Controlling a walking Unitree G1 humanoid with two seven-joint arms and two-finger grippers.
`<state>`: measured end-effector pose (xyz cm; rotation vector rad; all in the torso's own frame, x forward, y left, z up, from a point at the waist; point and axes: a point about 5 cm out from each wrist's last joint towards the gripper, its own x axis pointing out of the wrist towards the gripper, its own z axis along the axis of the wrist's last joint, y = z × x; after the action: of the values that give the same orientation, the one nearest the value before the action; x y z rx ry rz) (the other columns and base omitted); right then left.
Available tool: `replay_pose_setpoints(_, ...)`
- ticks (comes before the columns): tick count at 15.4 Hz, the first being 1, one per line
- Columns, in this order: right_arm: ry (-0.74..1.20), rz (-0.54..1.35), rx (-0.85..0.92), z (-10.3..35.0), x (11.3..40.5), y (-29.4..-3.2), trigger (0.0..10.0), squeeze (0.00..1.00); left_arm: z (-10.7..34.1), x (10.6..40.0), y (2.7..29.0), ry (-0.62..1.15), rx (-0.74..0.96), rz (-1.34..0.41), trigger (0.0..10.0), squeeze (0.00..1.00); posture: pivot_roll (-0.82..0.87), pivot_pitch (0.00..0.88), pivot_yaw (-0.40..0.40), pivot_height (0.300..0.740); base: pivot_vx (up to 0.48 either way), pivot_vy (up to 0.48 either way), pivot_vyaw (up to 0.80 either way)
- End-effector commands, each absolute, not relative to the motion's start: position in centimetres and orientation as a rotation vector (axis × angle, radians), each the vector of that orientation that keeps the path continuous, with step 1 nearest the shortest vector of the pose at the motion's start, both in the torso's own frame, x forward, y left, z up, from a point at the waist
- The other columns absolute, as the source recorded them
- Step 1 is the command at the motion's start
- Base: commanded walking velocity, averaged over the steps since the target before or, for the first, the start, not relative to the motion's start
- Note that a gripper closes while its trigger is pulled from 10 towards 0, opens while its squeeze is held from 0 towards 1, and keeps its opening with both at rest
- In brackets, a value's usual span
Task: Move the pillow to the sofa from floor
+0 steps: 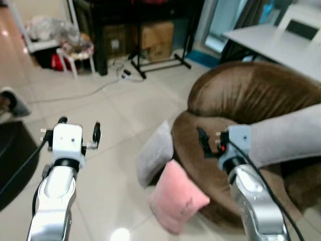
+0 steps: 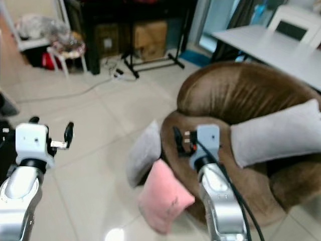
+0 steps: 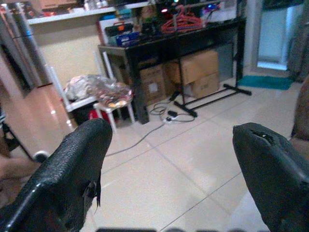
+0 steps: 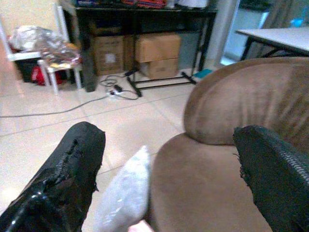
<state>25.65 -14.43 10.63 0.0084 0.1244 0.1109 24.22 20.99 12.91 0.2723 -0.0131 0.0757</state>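
A pink pillow lies on the pale tiled floor, tilted against the front edge of a round brown sofa, with a grey pillow standing on edge just beside it and also leaning on the sofa's base. A second grey pillow rests across the sofa's seat, making three pillows in all: one pink, two grey. The right gripper hovers over the sofa's seat, to the right of the two floor pillows, its black fingers spread wide and holding nothing. The left gripper is raised over bare tile well to the left of the pillows, its fingers likewise spread wide and empty. Behind them the glossy floor runs back to a black table with two cardboard boxes stacked under it, a black floor stand and a tangle of cables in front. To the left of the table stands a small white stool piled with crumpled plastic. A white table sits behind the sofa at the right, with a white chair beyond it.
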Motion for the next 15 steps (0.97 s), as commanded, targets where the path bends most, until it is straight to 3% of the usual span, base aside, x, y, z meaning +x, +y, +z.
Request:
replay_pose_setpoints(1, 0.127, 0.082, 0.004, 10.73, 25.54, -15.4, 10.0, 0.0, 13.06, 24.4, 20.01, -0.023, 0.255, 0.043, 10.0, 0.0, -0.02, 0.0, -0.07, 0.74, 0.296, 0.0, 0.0)
replay_pose_setpoints(8, 0.1, 0.121, -0.028, 10.98, 25.36, -14.99, 10.0, 0.0, 13.15, 24.45, 19.93, -0.026, 0.252, 0.036, 10.0, 0.0, -0.03, 0.0, -0.069, 0.74, 0.294, 0.0, 0.0)
replay_pose_setpoints(11, 0.096, 0.123, -0.016, 11.07, 25.42, -14.94, 10.0, 0.0, 13.2, 24.61, 19.86, -0.027, 0.252, 0.031, 10.0, 0.0, -0.03, 0.0, -0.061, 0.74, 0.292, 0.0, 0.8)
replay_pose_setpoints(15, 0.103, 0.128, 0.011, 10.93, 25.37, -15.0, 10.0, 0.0, 13.21, 24.59, 19.85, -0.032, 0.25, 0.047, 10.0, 0.0, -0.03, 0.0, -0.063, 0.74, 0.073, 0.0, 0.0)
